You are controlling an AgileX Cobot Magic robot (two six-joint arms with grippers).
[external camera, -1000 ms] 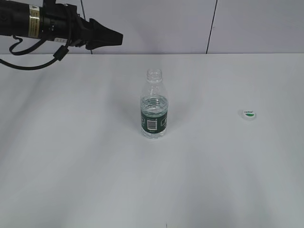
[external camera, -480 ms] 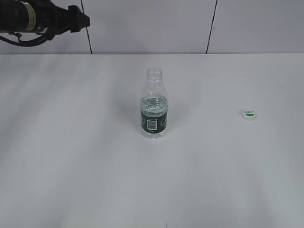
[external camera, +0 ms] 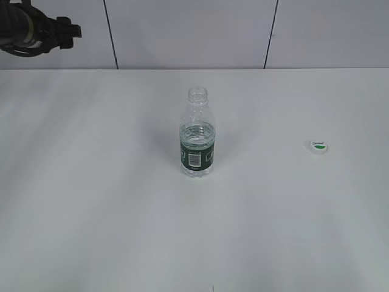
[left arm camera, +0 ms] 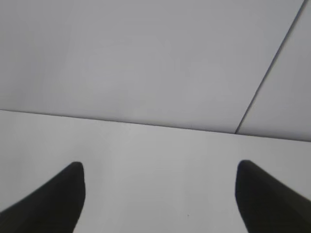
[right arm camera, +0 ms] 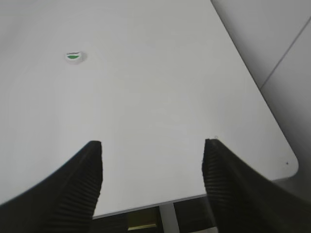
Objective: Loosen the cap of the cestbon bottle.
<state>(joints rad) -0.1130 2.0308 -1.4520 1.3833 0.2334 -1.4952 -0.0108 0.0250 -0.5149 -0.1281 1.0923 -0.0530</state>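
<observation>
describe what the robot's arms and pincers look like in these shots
The left arm is black, with a yellowish-gold band and a looping black cable. The left pincer has two dark, matte, tapering fingers with rounded tips. The right pincer has similar dark fingers, faintly ribbed on their inner faces.

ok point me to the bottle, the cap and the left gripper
cestbon bottle (external camera: 197, 152): exterior view, on the dark green label band.
cap (external camera: 318, 146): exterior view, on its top with the green logo.
left gripper (left arm camera: 158, 194): left wrist view, midway between the two dark fingertips.
</observation>
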